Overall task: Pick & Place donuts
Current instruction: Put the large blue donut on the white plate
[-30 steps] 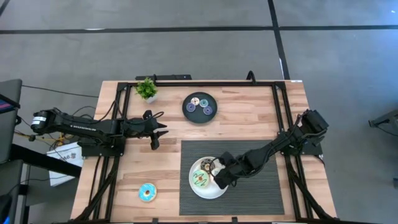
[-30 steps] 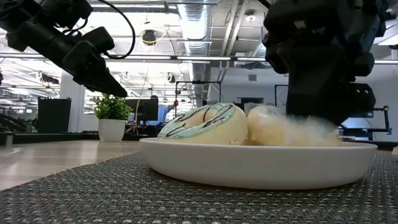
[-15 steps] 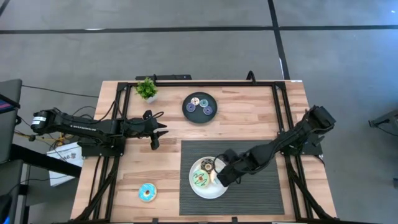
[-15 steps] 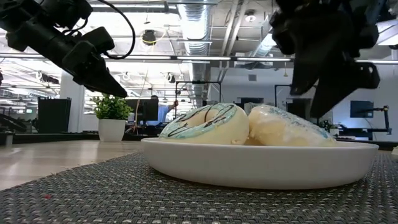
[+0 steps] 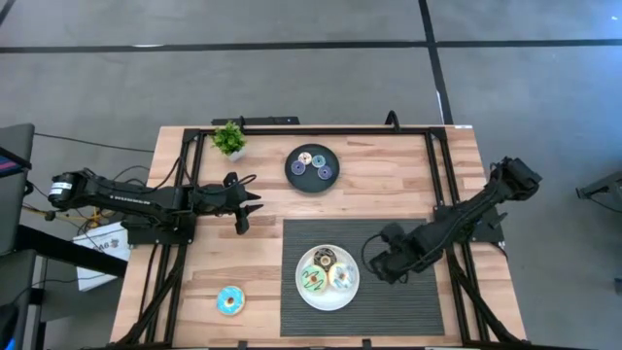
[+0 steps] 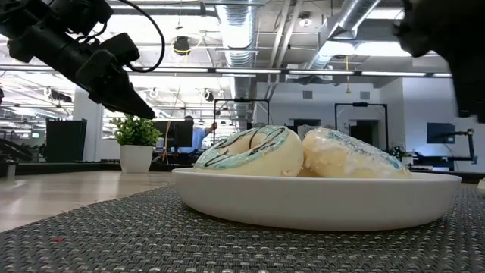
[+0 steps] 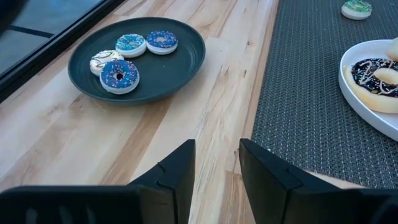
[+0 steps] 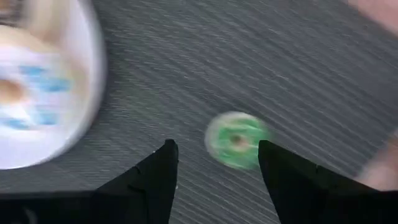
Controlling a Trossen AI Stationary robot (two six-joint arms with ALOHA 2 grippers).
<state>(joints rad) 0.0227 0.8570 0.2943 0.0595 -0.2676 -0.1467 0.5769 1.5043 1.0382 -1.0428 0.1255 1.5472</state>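
Observation:
A white plate (image 5: 303,296) on the dark mat holds three larger donuts: a brown one (image 5: 322,259), a white-green one (image 5: 313,282) and a cream one with blue sprinkles (image 5: 342,278). A blue donut (image 5: 230,300) lies flat on the wood at the near left. A green mini donut (image 8: 236,140) lies on the mat. My right gripper (image 5: 372,264) hangs open and empty above the mat, just right of the plate, and its fingers (image 8: 163,171) stand apart above the green mini. My left gripper (image 5: 243,212) is open and empty over the wood left of the mat.
A black plate (image 5: 313,181) with several mini donuts stands at the far middle and also shows in the left wrist view (image 7: 186,59). A small potted plant (image 5: 229,139) stands at the far left. The dark mat (image 5: 398,301) covers the near right of the table.
My right gripper has risen off the cream donut, which stays on the white plate beside the white-green one. It has then drawn back toward the table's right edge, off the plate and over the mat.

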